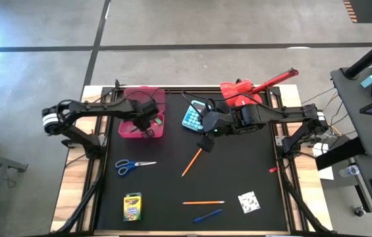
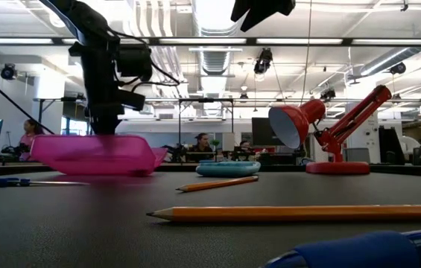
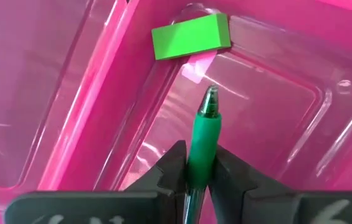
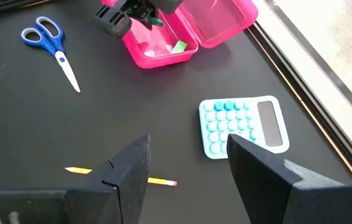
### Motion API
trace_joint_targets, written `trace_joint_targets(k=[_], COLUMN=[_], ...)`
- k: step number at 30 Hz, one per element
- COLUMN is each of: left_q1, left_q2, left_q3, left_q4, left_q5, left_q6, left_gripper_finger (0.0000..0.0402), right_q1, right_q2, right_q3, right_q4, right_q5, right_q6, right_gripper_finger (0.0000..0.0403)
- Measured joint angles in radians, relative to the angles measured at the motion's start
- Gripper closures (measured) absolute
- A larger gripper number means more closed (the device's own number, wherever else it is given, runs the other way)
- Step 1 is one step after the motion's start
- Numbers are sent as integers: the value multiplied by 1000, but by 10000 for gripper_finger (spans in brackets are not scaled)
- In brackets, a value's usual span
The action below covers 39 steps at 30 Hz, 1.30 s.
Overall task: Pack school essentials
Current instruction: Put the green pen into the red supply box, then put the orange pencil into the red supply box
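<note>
I've got the left gripper (image 3: 197, 168) inside the pink box (image 1: 131, 129), jaws clamped on a green pen (image 3: 203, 134) tip-down for release, near the green eraser (image 3: 190, 37). Right gripper (image 4: 188, 171) hovers beside the box, jaws wide over an orange pencil (image 1: 191, 162), probably next.

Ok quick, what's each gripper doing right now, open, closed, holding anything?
Left gripper: closed on a green pen, held over the pink box.
Right gripper: open, empty, above the mat near the turquoise calculator.
</note>
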Motion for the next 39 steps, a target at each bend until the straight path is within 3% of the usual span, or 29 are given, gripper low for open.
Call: trace_joint_targets(k=[8,12,18,22,30,39], left_q1=[1,1,1,-11,-134,-329], left_q2=[18,-18,-101,-186,-333,-384], left_q3=[0,4,41,55,51,50], left_q4=[6,7,10,10,9,21], left_q5=[8,-12,-18,34,52,35], left_q6=[-42,-76,-100,-176,-310,-468], left_gripper_finger=[278,258,253,253,253,253], right_q1=[0,0,0,0,5,7], right_q2=[0,0,0,0,0,0], right_q3=[0,0,0,0,-26,-259], right_q4=[0,0,-1,-1,-8,129], right_q5=[0,0,0,0,0,-9], right_q6=[0,0,0,0,-22,-97], right_gripper_finger=[200,200,200,200,200,200])
